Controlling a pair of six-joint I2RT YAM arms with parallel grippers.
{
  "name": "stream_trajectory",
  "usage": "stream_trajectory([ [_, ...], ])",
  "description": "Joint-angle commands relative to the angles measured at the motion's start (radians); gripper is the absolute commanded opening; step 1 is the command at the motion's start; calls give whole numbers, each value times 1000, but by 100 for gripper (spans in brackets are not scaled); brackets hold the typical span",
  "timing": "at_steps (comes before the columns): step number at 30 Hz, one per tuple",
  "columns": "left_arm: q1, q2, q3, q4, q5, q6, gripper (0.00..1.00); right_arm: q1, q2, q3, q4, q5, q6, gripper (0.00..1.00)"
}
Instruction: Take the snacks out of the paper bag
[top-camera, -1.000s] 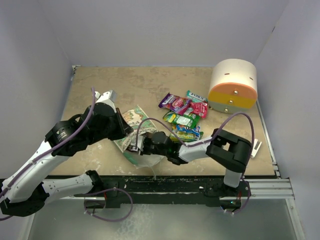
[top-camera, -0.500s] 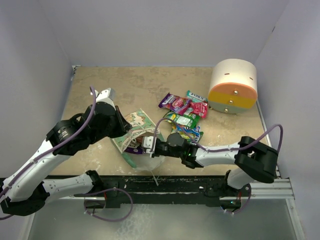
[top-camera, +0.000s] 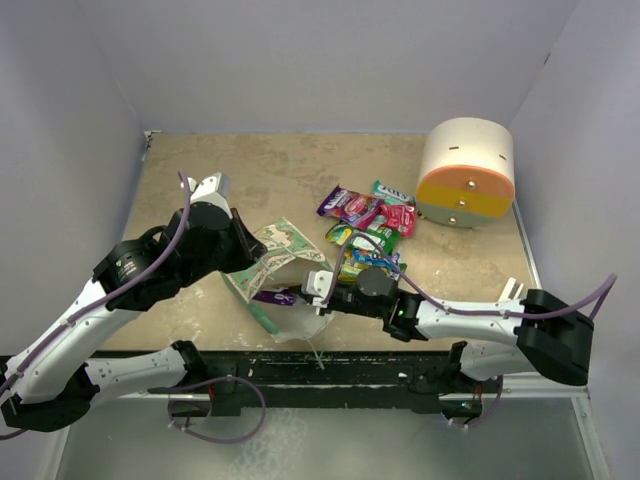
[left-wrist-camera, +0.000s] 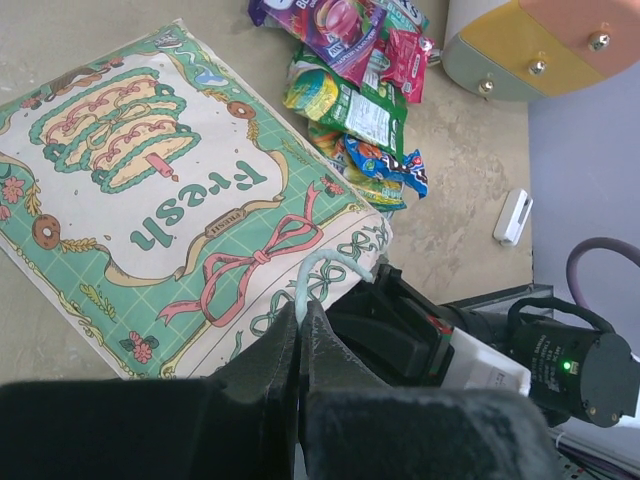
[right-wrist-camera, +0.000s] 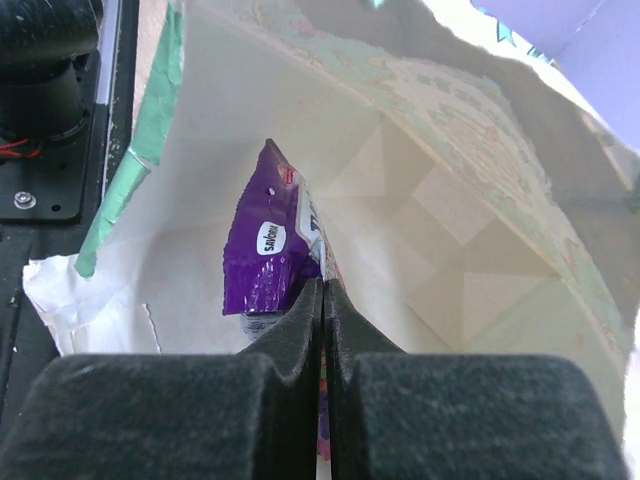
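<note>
The bag (top-camera: 280, 243) lies on its side on the table (top-camera: 280, 180) with its patterned face up. Its long axis runs from the far side toward the arms' bases, and the open mouth is at the near end. The left gripper (left-wrist-camera: 301, 335) is pinched shut on the bag's white string handle (left-wrist-camera: 322, 263), holding the upper lip off the lower one, so the mouth gapes.

Just inside that mouth is a purple packet (right-wrist-camera: 262, 250). The right gripper (right-wrist-camera: 322, 300), reaching in from the bag's right, has its jaws closed tight on the packet's near end, with the rest pointing deeper into the bag. From above the packet seems to lie slantwise across the mouth rather than along the bag, though the lip hides part of it.

The right wrist fills the right side of the mouth. More snacks (top-camera: 370, 230) lie in a loose heap just right of the bag and a little beyond it. A cream, orange and yellow cylinder (top-camera: 466, 172) stands farther off the same way, and a small white block (left-wrist-camera: 511, 216) sits well to the bag's right.

The bag is mint green outside (a tiered cake, a pink bow and the word "Fresh") and plain white inside. Its bottom folds show, and its near lip is crumpled. The packet is shiny, with a small white label.
</note>
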Motion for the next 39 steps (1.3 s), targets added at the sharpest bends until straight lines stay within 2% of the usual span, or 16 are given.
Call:
stream_trajectory([
  [1,1,-8,0,49,-27,11,0,6,-90,15,-22,14,4,0],
  [8,1,0,-3,58,-24,6,0,5,-212,62,-161,-1,25,0],
  [14,2,-8,-33,54,-21,-4,0,6,-316,146,-325,45,43,0],
  [21,2,-48,-48,-46,-83,-28,0,6,-398,238,-461,23,72,0],
  [28,1,-130,-84,-192,-148,-97,0,6,-378,231,-381,-29,97,0],
  [35,0,-246,-92,-372,-225,-266,0,6,-283,199,-224,-70,122,0],
  [39,1,-284,-88,-403,-241,-310,0,6,-298,202,-237,-72,111,0],
])
